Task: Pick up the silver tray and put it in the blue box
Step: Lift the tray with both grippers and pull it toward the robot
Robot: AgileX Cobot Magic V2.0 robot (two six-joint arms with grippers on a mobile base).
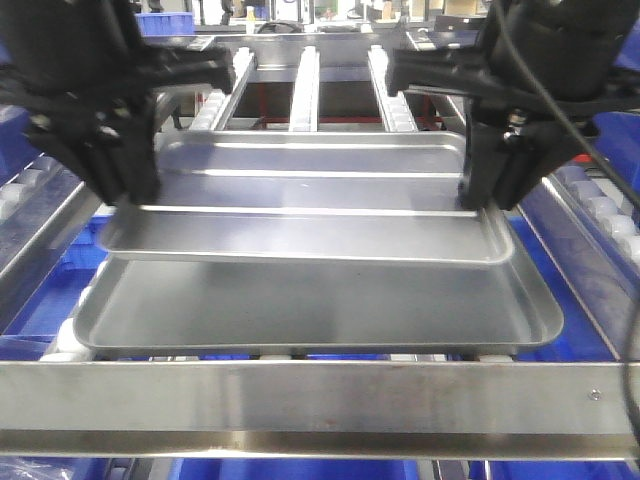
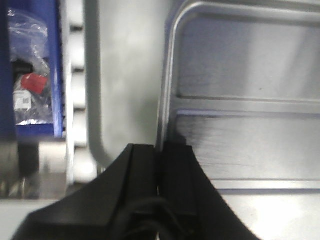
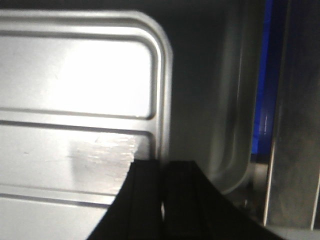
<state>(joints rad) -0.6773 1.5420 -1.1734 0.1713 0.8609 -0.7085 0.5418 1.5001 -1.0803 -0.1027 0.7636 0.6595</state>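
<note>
On the metal rack of roller rails point(image 1: 305, 85), a larger flat tray point(image 1: 300, 320) lies at 6 o'clock of the front view, behind a wide steel bar point(image 1: 300, 400). Blue plastic shows under the rack at 8 o'clock; it is possibly the blue box point(image 1: 45, 300), but only a small part is visible. In the left wrist view a blue bin with clear bags point(image 2: 32, 82) stands at 10 o'clock, blurred.

Both arms are cut off at the top edge of the front view, and the wrist pictures are soft, so the rim under the fingers is hard to read.

The silver tray point(image 1: 300, 215), with its two long ridges, is in the centre, held above the flat tray and not touching it at the near side. The left gripper point(image 1: 125, 195) comes down at 9 o'clock and is closed narrow on the left rim of the tray. The right gripper point(image 1: 480, 200) comes down at 3 o'clock and pinches the right rim in the same way.
</note>
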